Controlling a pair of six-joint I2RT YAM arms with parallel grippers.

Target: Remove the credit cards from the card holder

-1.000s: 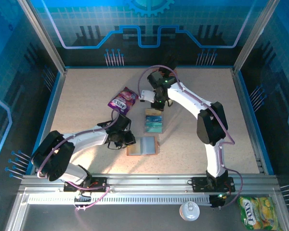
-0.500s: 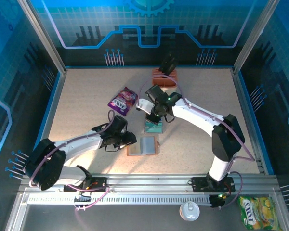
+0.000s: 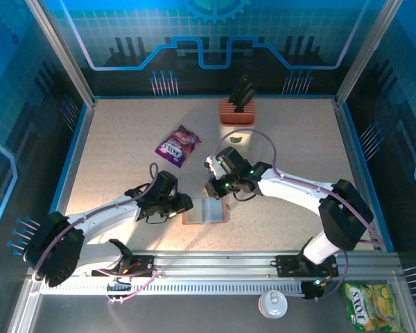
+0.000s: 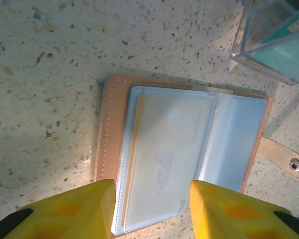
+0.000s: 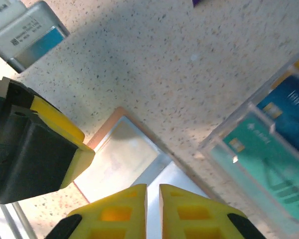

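Observation:
The brown card holder (image 3: 206, 211) lies open and flat on the table. Its grey-blue pockets (image 4: 179, 149) face up, and a pale card with a tan-orange strip (image 4: 133, 154) shows through the left pocket. My left gripper (image 4: 152, 209) is open and straddles the holder's near edge from the left (image 3: 183, 203). My right gripper (image 5: 153, 189) is slightly open with nothing in it, just above the holder's fold (image 5: 134, 154). Teal-blue credit cards (image 5: 261, 149) sit in a clear plastic sleeve (image 4: 284, 47) just behind the holder.
A purple snack packet (image 3: 177, 144) lies at the back left. An orange knife block (image 3: 237, 109) stands at the back centre. The holder's snap strap (image 4: 284, 160) sticks out on its right. A yellow-green snack bag (image 3: 371, 305) lies outside the frame, near right.
My right arm has swung from the back of the table towards the near side, to the card holder, uncovering the knife block. My left gripper has barely moved.

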